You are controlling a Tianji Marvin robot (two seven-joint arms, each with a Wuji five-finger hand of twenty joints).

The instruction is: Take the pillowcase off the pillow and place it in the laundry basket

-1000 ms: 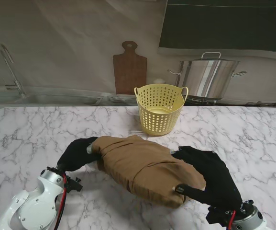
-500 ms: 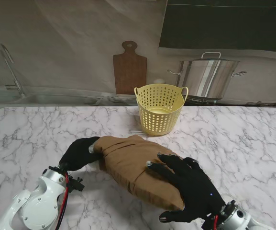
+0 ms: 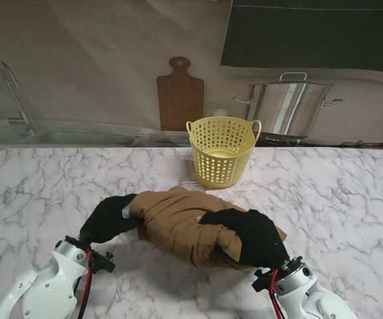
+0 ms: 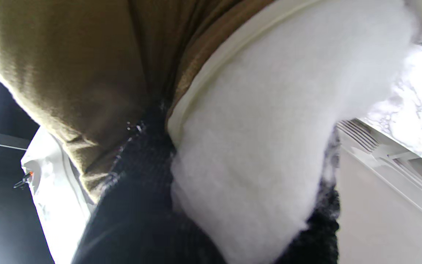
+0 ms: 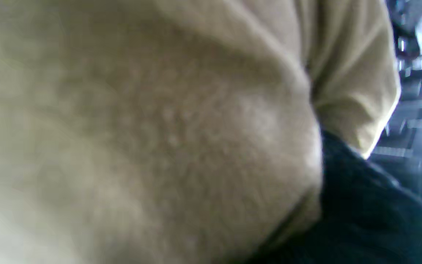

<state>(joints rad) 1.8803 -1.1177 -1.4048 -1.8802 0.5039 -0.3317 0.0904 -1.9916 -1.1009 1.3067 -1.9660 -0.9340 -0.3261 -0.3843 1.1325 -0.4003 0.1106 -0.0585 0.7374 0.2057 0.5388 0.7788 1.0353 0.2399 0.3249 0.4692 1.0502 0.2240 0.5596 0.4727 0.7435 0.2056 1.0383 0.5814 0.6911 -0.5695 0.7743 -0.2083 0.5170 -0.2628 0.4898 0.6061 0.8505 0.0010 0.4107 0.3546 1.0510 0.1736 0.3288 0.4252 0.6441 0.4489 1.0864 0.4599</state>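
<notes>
**Pillowcase gripped at both ends, stripping barely begun**

Stand view gives me the overall picture: the brown pillowcase lies bunched across the marble table, nearer to me than the yellow laundry basket, which stands apart from it and looks empty through the holes.

My left hand is clamped on the left end. Its wrist view shows white pillow stuffing already poking out past the cream edge of the case, with my dark fingers pinching there; I judge they hold the pillow itself, though fabric may be caught too.

My right hand is curled tight over a wad of cloth at the right end; its wrist view is nothing but blurred fabric against the glove.

By my reckoning the job is in its early stage: the opening is exposed, but most of the pillow is inside. Left to do: pull the two ends apart, free the case, carry it to the basket.
</notes>
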